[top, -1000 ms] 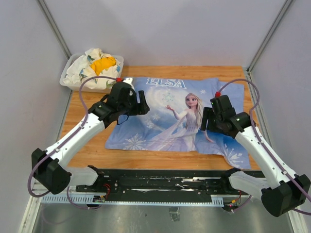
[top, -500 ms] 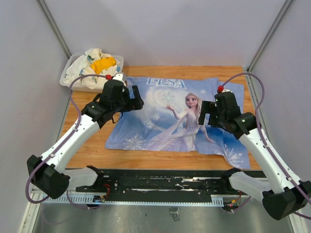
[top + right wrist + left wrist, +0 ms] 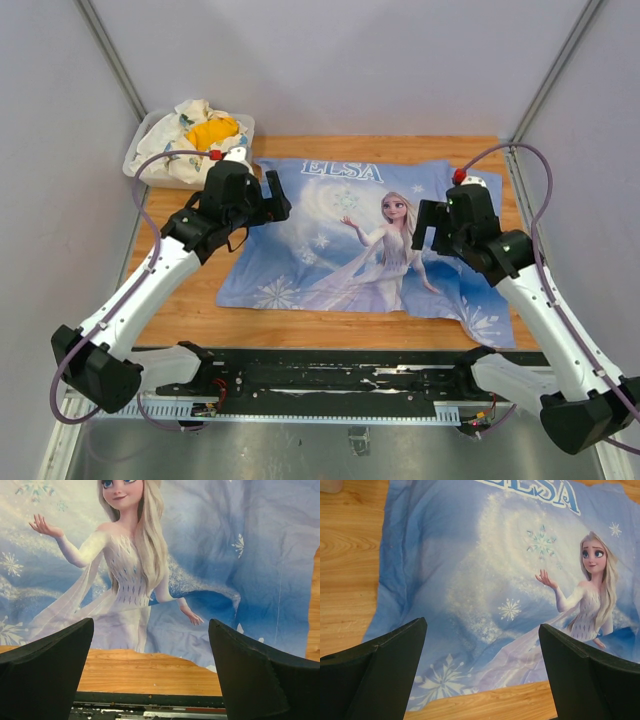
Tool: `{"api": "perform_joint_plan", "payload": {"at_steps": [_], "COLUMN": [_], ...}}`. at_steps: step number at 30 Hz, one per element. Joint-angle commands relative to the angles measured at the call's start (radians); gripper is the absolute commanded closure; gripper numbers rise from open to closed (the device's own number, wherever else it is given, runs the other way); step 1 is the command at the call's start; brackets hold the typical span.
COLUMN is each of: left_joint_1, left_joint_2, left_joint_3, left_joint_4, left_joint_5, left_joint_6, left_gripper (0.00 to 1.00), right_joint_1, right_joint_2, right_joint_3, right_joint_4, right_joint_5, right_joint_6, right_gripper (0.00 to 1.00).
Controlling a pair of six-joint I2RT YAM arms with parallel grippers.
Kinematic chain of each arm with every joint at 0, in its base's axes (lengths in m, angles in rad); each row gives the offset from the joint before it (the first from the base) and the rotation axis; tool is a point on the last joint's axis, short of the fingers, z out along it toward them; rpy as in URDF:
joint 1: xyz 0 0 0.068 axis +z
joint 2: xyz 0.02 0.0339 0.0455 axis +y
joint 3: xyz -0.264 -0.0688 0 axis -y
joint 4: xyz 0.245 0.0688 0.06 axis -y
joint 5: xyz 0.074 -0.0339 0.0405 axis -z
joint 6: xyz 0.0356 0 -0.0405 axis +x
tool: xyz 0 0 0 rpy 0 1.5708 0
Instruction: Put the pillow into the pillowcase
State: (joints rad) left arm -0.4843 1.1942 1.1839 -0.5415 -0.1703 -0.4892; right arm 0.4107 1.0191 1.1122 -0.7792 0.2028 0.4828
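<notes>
Only the top view takes in the whole wooden worktop (image 3: pixel 300 325), a white bin (image 3: pixel 140 165) of crumpled white-and-yellow cloth (image 3: pixel 190 130) at its far left corner, and both white arms. The wrist views give close detail: the left shows the "ELSA" lettering and snowflakes, the right shows the princess's dress and the near hem, with a black rail (image 3: pixel 150 700) below. The pillowcase (image 3: pixel 365 235) lies spread flat, print up, mid-worktop. It is soft light-blue fabric, rectangular, faintly creased and rumpled at its near right corner. The left pincer (image 3: pixel 482 625) and right pincer (image 3: pixel 151 622) hover over its left and right parts, black wedge fingers spread wide, holding nothing
</notes>
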Motion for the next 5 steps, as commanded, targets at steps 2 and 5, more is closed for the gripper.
{"api": "perform_joint_plan", "payload": {"at_steps": [2,5], "left_joint_1": [0.012,0.013], "left_joint_2": [-0.001,-0.001], "left_joint_3": [0.03,0.03], "left_joint_4": [0.01,0.01], "left_joint_5": [-0.003,-0.002], "left_joint_6": [0.012,0.014], "left_gripper": [0.01,0.01], "right_joint_1": [0.008,0.008], "right_joint_2": [-0.012,-0.008], "right_joint_3": [0.05,0.06], "right_joint_4": [0.016,0.016], "right_joint_5": [0.036,0.036], "right_joint_6": [-0.029,-0.035], "right_gripper": [0.02,0.02]}}
